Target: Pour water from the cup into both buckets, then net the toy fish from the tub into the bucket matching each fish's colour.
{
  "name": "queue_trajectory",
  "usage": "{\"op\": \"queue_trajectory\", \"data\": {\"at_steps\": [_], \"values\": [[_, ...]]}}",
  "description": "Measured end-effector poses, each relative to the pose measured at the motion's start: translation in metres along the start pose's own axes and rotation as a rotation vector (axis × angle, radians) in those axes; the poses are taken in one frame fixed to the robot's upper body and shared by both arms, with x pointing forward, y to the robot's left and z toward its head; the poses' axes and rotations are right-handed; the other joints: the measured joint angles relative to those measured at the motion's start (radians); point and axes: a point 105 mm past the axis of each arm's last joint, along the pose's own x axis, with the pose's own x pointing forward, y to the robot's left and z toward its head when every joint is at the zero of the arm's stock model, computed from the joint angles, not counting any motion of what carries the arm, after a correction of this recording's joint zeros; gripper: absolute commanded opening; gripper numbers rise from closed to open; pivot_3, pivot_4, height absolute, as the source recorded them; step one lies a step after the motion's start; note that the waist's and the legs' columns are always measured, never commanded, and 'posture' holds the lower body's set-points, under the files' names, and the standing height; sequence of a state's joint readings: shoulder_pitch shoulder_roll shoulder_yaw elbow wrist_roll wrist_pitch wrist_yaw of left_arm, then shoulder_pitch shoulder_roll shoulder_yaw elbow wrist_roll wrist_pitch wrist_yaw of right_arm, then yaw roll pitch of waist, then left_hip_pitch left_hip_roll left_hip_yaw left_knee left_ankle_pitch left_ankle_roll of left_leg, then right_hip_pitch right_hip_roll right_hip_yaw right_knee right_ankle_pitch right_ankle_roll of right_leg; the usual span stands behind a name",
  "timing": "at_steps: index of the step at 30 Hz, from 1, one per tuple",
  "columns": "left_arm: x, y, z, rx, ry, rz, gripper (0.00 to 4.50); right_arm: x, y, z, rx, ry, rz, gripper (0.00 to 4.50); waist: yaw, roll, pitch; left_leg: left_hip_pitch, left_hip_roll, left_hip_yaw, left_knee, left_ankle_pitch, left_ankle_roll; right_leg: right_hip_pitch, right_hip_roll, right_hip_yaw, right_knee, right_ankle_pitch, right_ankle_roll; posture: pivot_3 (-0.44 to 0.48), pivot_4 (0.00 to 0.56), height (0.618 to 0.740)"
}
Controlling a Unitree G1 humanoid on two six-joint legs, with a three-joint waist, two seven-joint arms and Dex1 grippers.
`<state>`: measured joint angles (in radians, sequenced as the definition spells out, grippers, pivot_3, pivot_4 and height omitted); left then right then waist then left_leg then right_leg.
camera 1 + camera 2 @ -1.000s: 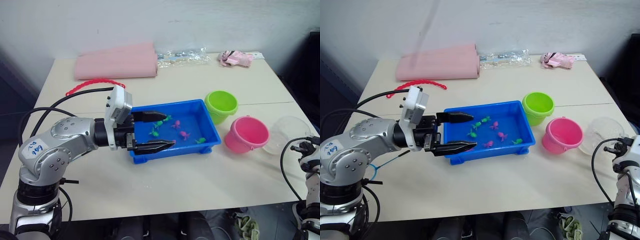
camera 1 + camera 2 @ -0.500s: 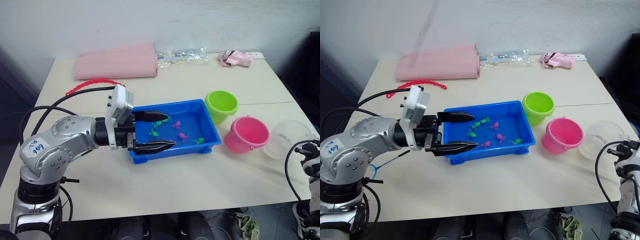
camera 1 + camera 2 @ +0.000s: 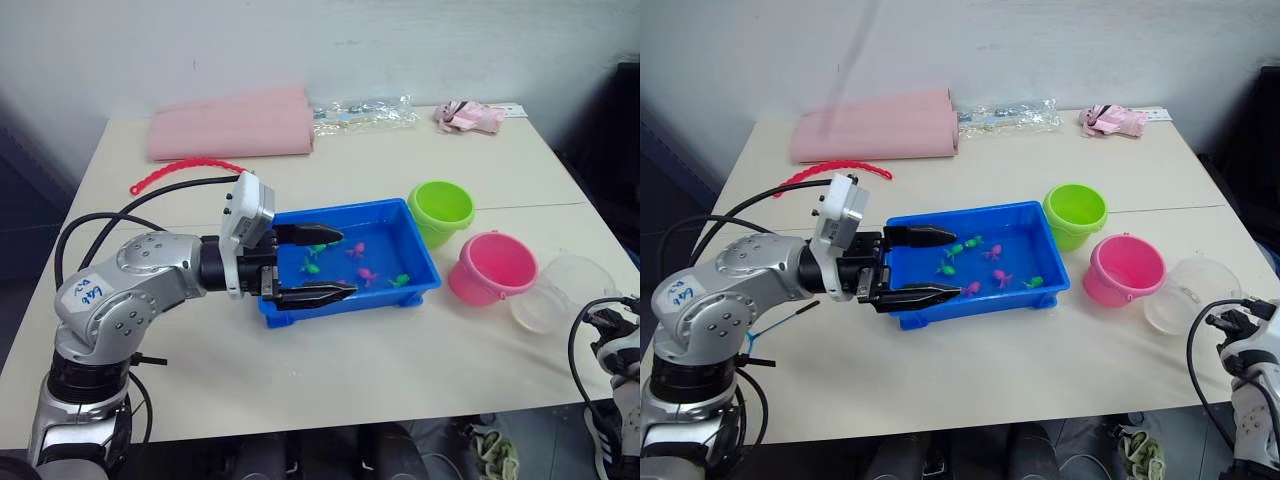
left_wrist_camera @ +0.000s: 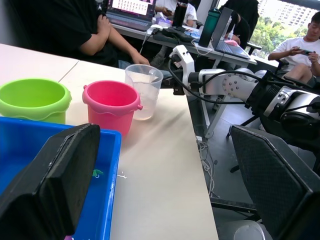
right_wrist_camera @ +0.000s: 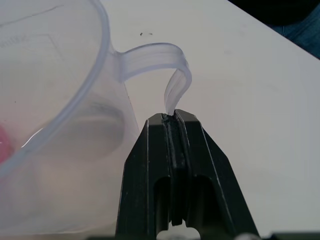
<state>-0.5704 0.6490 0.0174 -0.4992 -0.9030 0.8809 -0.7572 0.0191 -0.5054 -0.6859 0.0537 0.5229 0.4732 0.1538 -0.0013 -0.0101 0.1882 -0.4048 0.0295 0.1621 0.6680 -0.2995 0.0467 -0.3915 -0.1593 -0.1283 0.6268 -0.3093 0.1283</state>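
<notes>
My left gripper (image 3: 345, 265) hangs open over the left end of the blue tub (image 3: 350, 207), one finger (image 4: 55, 185) above its water. Several tiny pink and green toy fish (image 3: 365, 270) lie in the tub. The lime green bucket (image 3: 441, 210) and the pink bucket (image 3: 492, 268) stand to the tub's right. My right gripper (image 5: 172, 117) is shut on the curved handle of the clear cup (image 3: 555, 295), which sits close beside the pink bucket near the table's right edge. The net (image 3: 750, 335), with its blue hoop and dark handle, lies by my left arm.
A red beaded strip (image 3: 185, 170), a folded pink cloth (image 3: 230, 125), a clear plastic bag (image 3: 365, 110) and a small pink item (image 3: 470, 115) lie along the far side. People sit at a desk (image 4: 150, 30) beyond the table's right edge, and a dark chair (image 4: 280, 190) stands there.
The right gripper has brought the cup slightly leftward and nearer, still close beside the pink bucket. The left gripper has barely moved.
</notes>
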Motion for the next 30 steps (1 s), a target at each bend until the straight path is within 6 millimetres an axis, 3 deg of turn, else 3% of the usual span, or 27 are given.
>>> {"op": "queue_trajectory", "data": {"at_steps": [2,5,7,12,19,30], "values": [[0.0,0.0,0.0,0.002,0.001,0.001,4.5,-0.004,0.0,-0.004,-0.006,0.015,-0.004,0.03,0.001,0.0,0.0,0.0,0.0,0.0,0.0,0.0,0.0,0.0,0.0,0.0,0.0,0.0,0.0,0.0,0.15,0.738],[0.0,0.0,0.0,0.003,0.001,-0.001,4.5,-0.011,-0.001,-0.006,-0.039,0.026,-0.005,0.95,0.001,0.0,0.0,0.0,0.0,0.0,0.0,0.0,0.0,0.0,0.0,0.0,0.0,0.0,0.0,0.0,0.15,0.738],[0.0,0.0,0.0,0.003,0.001,-0.002,4.5,-0.014,-0.004,-0.005,-0.069,0.023,-0.018,1.9,0.0,0.0,0.0,0.0,0.0,0.0,0.0,0.0,0.0,0.0,0.0,0.0,0.0,0.0,0.0,0.0,0.15,0.738],[0.0,0.0,0.0,0.004,0.001,-0.004,4.5,-0.009,-0.015,0.006,-0.141,-0.004,-0.06,1.9,-0.001,0.0,0.0,0.0,0.0,0.0,0.0,0.0,0.0,0.0,0.0,0.001,0.0,0.0,0.0,0.0,0.15,0.738],[0.001,0.0,0.001,0.011,0.0,-0.007,4.5,0.004,-0.015,0.013,-0.145,-0.04,-0.055,1.9,0.0,0.0,0.0,0.0,0.0,0.0,0.0,0.0,0.0,0.0,0.0,0.0,0.0,0.0,0.0,0.0,0.15,0.738],[0.0,0.001,0.001,0.014,0.004,0.0,4.5,0.01,0.0,0.004,-0.16,-0.01,0.038,1.9,-0.001,0.0,0.0,0.0,0.0,0.0,0.0,0.0,0.0,0.0,0.0,0.0,0.0,0.0,0.0,0.0,0.15,0.738]]}}
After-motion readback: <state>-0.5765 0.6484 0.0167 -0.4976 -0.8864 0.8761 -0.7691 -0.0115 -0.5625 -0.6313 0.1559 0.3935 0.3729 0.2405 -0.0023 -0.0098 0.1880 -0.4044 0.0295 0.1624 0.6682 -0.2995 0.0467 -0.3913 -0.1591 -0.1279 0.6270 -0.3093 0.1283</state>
